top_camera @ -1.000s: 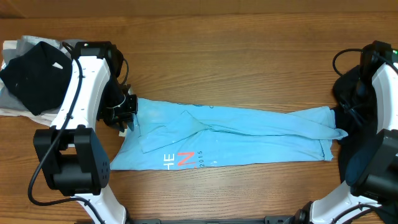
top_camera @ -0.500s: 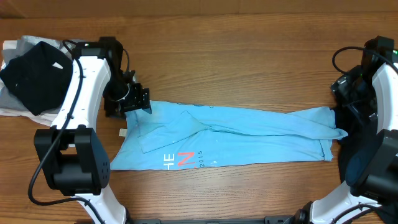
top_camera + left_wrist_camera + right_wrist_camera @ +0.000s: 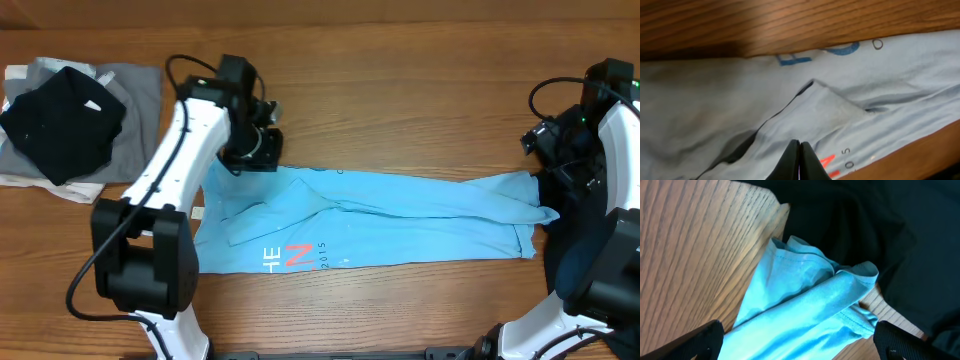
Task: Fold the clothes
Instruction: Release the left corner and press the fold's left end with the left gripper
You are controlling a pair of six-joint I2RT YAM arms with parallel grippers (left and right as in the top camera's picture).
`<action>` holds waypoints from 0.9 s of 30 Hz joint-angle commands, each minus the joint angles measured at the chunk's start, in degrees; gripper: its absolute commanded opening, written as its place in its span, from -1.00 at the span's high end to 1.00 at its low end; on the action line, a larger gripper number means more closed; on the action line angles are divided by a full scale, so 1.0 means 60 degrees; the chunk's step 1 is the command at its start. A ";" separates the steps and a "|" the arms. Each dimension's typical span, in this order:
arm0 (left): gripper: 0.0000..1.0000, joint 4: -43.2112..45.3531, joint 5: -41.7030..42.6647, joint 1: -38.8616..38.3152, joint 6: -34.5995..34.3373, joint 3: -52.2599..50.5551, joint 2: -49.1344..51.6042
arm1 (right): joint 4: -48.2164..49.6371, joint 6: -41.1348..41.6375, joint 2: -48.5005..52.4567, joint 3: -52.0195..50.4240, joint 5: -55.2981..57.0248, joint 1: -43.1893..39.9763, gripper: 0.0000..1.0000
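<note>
The left gripper (image 3: 799,159) was closed tight, fingertips pressed together with no cloth seen between them, just over the shirt (image 3: 400,215) near its upper-left edge. The right gripper (image 3: 800,347) stood wide open and empty, a finger at each lower corner of its wrist view, above the shirt's bunched right end.

The shirt lay as a long band across the middle of the overhead frame, with lettering at lower left and a loose flap (image 3: 825,107) folded over near the left gripper. Its right end touched the black cloth (image 3: 865,225) at the right edge of the frame.

The step in hand looked like taking both ends for a crosswise fold. To do it well, the left jaws would have to open before dropping. They should then bite the edge through every layer, flap included, so nothing slid loose. The right would do best to close on the hem corner alone, clear of the black cloth beside it, or both might lift together. Both ends should rise level to keep the band from twisting.

Bare table (image 3: 400,80) ran wide along the top of the frame, and a narrower strip lay below the shirt. The pile (image 3: 60,120) at upper left sat well apart from the shirt, though near the left arm. The right side was crowded.
</note>
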 commanded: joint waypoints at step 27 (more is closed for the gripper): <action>0.91 0.1596 -0.0958 -0.0117 -0.0918 -0.2954 -0.0182 | 0.0073 -0.0073 -0.0346 0.0189 -0.0157 0.0018 -1.00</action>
